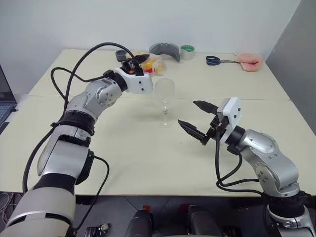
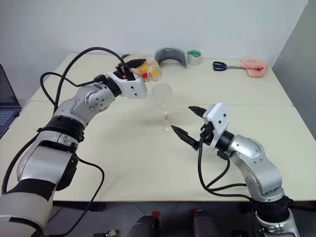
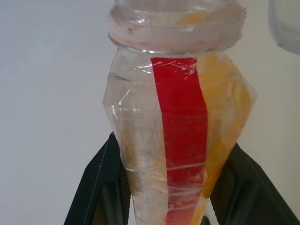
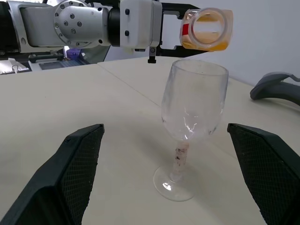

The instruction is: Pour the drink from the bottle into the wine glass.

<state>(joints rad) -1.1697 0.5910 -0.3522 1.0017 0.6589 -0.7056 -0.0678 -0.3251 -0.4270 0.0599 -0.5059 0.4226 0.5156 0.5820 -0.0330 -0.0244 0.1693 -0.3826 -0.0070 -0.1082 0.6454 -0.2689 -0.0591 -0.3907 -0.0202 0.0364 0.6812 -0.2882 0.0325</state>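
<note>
My left gripper is shut on the bottle, a clear one with a red label strip. The bottle lies tipped on its side in the air. Its uncapped mouth hangs just above and behind the rim of the wine glass. The orange drink pools along the bottle's lower side. The clear glass stands upright on the table, and I see no liquid in it. My right gripper is open, a little way from the glass on its near right, fingers pointing at the stem.
At the table's far edge lie a grey curved object, a roll of tape, blue-handled scissors and a pink object. A laptop shows at the left edge. A seam runs across the cream table.
</note>
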